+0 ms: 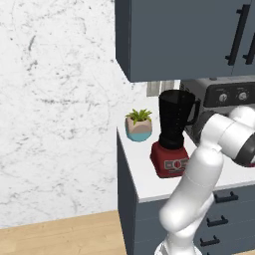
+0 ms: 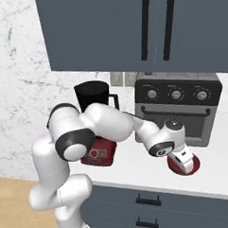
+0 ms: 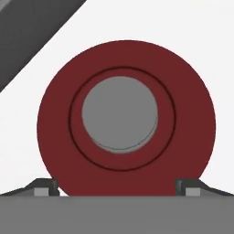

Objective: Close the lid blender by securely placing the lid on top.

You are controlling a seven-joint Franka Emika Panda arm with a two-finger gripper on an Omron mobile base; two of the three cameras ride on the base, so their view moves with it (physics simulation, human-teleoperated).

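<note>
The lid (image 3: 125, 119), a round red disc with a grey centre cap, lies flat on the white counter (image 2: 137, 166) in front of the toaster oven. My gripper (image 2: 184, 163) hangs right over it, pointing down and open. In the hand view its two fingertips (image 3: 45, 187) stand wide apart on either side of the lid's near edge; whether they touch the lid I cannot tell. In the right base view the lid (image 2: 194, 165) peeks out from under the hand. The blender (image 1: 174, 124), a dark jar with an open top on a red base (image 1: 169, 159), stands to the left, apart from the lid.
A grey toaster oven (image 2: 179, 110) with knobs stands just behind the lid. A small potted plant (image 1: 139, 124) sits at the counter's left end by the marble wall. Dark upper cabinets (image 2: 130, 29) hang above the blender. Drawers (image 2: 149, 199) lie below the counter's front edge.
</note>
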